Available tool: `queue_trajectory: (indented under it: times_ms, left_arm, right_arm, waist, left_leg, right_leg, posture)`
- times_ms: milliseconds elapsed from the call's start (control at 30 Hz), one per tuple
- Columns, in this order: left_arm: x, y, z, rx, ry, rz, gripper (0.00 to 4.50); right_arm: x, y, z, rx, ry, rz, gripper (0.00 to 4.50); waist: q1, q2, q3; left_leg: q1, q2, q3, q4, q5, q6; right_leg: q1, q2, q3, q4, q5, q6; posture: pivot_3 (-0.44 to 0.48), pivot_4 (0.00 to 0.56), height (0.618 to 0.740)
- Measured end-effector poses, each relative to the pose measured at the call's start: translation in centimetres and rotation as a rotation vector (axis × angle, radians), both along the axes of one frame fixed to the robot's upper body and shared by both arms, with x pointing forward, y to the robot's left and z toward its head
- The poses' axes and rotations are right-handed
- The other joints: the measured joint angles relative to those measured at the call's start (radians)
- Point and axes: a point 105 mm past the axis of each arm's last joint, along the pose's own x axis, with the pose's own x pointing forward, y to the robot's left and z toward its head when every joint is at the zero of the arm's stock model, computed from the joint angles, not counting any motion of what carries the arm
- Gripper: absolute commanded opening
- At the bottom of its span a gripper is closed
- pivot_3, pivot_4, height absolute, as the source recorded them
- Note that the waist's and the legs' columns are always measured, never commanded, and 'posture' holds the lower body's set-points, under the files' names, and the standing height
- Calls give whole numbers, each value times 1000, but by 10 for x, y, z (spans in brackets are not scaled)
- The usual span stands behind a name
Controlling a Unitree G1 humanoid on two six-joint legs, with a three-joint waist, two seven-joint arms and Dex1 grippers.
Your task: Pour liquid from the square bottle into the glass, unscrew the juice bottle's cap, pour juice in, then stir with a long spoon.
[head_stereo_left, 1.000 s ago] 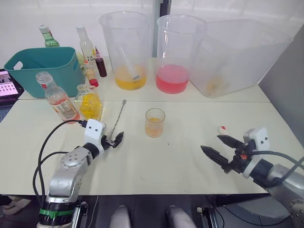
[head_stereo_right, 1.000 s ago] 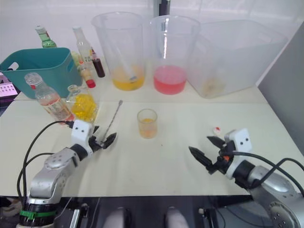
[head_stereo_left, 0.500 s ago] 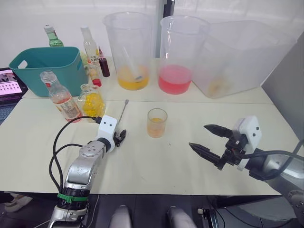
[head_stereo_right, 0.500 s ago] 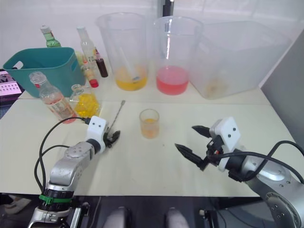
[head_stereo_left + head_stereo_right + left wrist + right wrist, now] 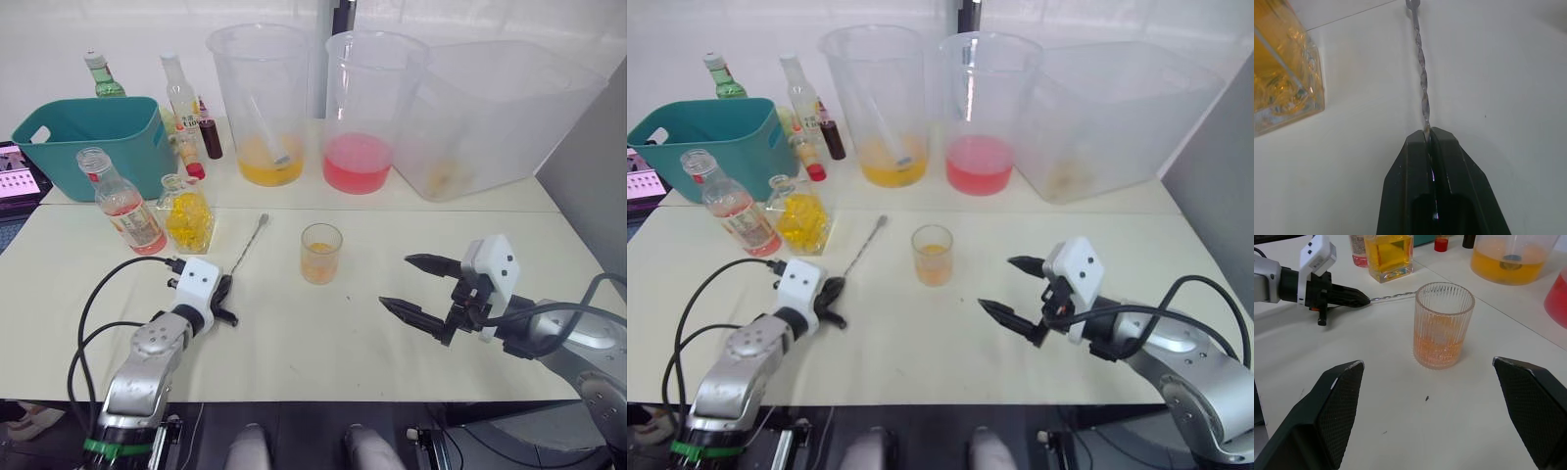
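Fingers, left gripper (image 5: 1429,134): clenched on the near end of the long spoon (image 5: 1420,73), stem pinched between both black tips.
Fingers, right gripper (image 5: 1427,382): spread wide, grasping nothing, the glass (image 5: 1444,324) framed in the gap beyond them.
Head views, spoon: flat on the table (image 5: 323,343), running from the left gripper (image 5: 223,294) up and right toward the far side, left of the glass.
Head views, glass: near the table's middle, upright, holding a shallow orange-pink mix.
Head views, bottles: juice bottle (image 5: 120,203) uncapped at far left, square bottle (image 5: 188,213) just right of it.
Left wrist view: twisted silver stem leading away from the tips; square bottle's corner close beside it.
Right wrist view: left gripper's closed tips on the stem, to the glass's left.
Handling, spoon: probably light, stiff, slick metal; twisted stem likely gives some bite, but a thin pinch at the very end may let it swivel.
Handling, glass: likely fragile, easily tipped by a long lever.
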Motion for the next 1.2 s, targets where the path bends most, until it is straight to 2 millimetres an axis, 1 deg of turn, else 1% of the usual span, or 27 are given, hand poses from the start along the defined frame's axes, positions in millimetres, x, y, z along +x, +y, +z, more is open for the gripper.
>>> queue_trajectory:
  times_ms: [100, 200, 267, 333, 400, 500, 567, 600, 667, 700, 733, 767, 867, 1000, 1067, 1200]
  left_arm:
    - [-12, 3, 6, 26, -34, -77, 31]
    - [-34, 15, 6, 54, -25, -182, 31]
    - [-53, 19, 8, 70, -4, -310, 31]
    - [-64, 16, 10, 95, 8, -435, 31]
    - [-67, 18, 7, 115, 22, -477, 31]
    - [-61, 24, 0, 130, 48, -473, 31]
    - [-62, 29, -10, 176, 110, -493, 31]
    - [-62, 32, -14, 188, 121, -495, 344]
    - [-59, 33, -14, 209, 121, -505, 954]
    - [-58, 35, -15, 212, 121, -502, 1430]
    - [-57, 36, -15, 212, 122, -498, 1648]
    - [-56, 37, -14, 217, 119, -496, 1995]
    - [-50, 38, -7, 254, 125, -507, 2996]
    - [-46, 30, 4, 347, 202, -569, 4300]
    - [-44, 26, 7, 351, 248, -572, 4300]
    - [-53, 10, 7, 361, 366, -607, 4300]
  right_arm:
    - [2, 2, -2, 0, 2, 19, 4500]
    - [4, 7, -4, -7, 10, 55, 4500]
    - [6, 4, -6, -9, 19, 57, 4500]
    - [9, 5, -7, -7, 17, 63, 4500]
    - [9, 8, -5, -6, 3, 76, 4500]
    - [9, 10, -6, -5, 4, 79, 4500]
    - [9, 10, -6, -4, -1, 72, 4500]
    - [9, 10, -6, -6, -1, 69, 4500]
    - [9, 10, -6, -11, -7, 67, 4500]
    - [8, 11, -5, -13, -13, 69, 4500]
    - [7, 11, -5, -13, -15, 71, 4500]
    - [7, 12, -4, -14, -18, 69, 4500]
    - [7, 12, -3, -19, -30, 60, 4500]
    - [5, 14, -1, -19, -38, 67, 4500]
    - [4, 15, -1, -19, -42, 70, 4500]
    - [3, 15, -3, -21, -34, 67, 4500]
  waist:
    - [4, 0, 0]
    - [0, 0, 0]
    - [-2, 1, 0]
    - [3, 1, 1]
    - [5, 1, 1]
    - [4, 1, 1]
    - [1, 1, 1]
    - [0, 1, 1]
    - [0, 2, 0]
    - [0, 3, 0]
    - [0, 3, 0]
    - [0, 3, 0]
    - [-1, 3, 0]
    - [0, 3, 0]
    - [0, 3, 0]
    - [0, 3, 0]
  left_leg:
    - [-1, 0, 0, 0, 0, 0]
    - [-1, 0, 0, 0, 0, 0]
    - [-1, 1, 0, -1, 0, 0]
    - [-1, 1, 0, -1, 0, 0]
    - [-2, 1, 0, -1, 0, 0]
    - [-3, 1, 0, -1, 0, 0]
    - [-3, 2, 0, -1, 0, 0]
    - [-3, 2, 0, -1, 0, 0]
    - [-3, 2, 0, -1, 0, 0]
    - [-3, 2, 0, -1, 0, 0]
    - [-3, 2, 0, -1, 0, 0]
    - [-3, 2, 0, -1, 0, 0]
    - [-3, 2, 0, -1, 0, 0]
    - [-3, 2, 1, -1, 0, 0]
    - [-4, 2, 0, -1, 0, 0]
    - [-4, 2, 0, -1, 0, 0]
  right_leg:
    - [0, -1, -1, -1, 0, 0]
    - [0, -1, -1, -2, 0, 0]
    - [-1, -1, -3, -2, -1, -1]
    - [-1, -1, -4, -2, -1, -1]
    - [0, -1, -4, -4, -1, -1]
    - [-1, -1, -4, -4, -1, -1]
    - [-1, -1, -5, -4, -1, -1]
    - [-1, -1, -5, -4, -1, -1]
    - [-1, -1, -5, -4, -1, -1]
    - [-1, -1, -5, -4, -1, -1]
    - [-1, -1, -5, -4, -1, -1]
    - [-1, -1, -5, -4, -1, -1]
    - [-1, -1, -5, -4, -1, -1]
    - [-1, -2, -5, -4, -1, -1]
    - [-2, -1, -6, -4, -1, -1]
    - [-2, -1, -6, -3, -1, -1]
  posture:
    - [0, 150, 719]
    - [0, 150, 719]
    - [0, 150, 719]
    - [0, 150, 719]
    - [0, 150, 719]
    - [0, 150, 719]
    - [0, 150, 719]
    - [0, 150, 719]
    - [0, 150, 719]
    - [0, 150, 719]
    - [0, 150, 719]
    - [0, 150, 719]
    - [0, 150, 719]
    - [0, 150, 719]
    - [0, 150, 719]
    - [0, 150, 719]
